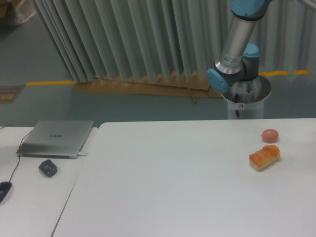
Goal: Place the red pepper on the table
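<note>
The white worktop fills the lower centre and right of the frame, its rounded corner near the upper left of its surface. Toward the right edge an orange-brown bread roll lies on it, and just above the roll, near but apart from it, sits a small tan-pink egg-like ball. The red pepper does not appear anywhere in the view, so its place cannot be told. The robot arm rises in the upper right of the frame: its silver tube leans up and to the right from a blue-capped joint, above a round silver pedestal standing on the floor behind the worktop's far edge. The arm runs out past the top of the frame, and the hand is outside the picture, so whether it is clenched, released or grasping anything cannot be told. At the left of the frame a narrower white desk stands beside the worktop; on it a closed grey laptop rests, with a small dark object just below it and a dark computer mouse at the left edge, its cable running upward. Behind everything hangs a pleated grey curtain, with a yellow line on the floor.
</note>
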Tool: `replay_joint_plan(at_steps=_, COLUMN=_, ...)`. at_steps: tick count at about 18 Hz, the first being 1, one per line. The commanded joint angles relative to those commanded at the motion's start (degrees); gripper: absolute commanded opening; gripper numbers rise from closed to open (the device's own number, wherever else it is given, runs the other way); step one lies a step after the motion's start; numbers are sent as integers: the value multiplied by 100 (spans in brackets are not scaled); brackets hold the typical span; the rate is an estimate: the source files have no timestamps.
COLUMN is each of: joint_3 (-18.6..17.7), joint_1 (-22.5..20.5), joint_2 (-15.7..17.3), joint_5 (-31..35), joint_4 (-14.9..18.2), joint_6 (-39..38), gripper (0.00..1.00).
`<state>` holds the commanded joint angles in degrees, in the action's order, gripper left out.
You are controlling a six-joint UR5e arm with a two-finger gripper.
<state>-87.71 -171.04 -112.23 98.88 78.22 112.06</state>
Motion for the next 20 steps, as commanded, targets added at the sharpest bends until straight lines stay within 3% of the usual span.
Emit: replay_joint_plan(at_steps=20, joint_3=-36, joint_1=-18, joint_2=-159, joint_5=-9, joint_4=-35, joint_6=18, gripper=100)
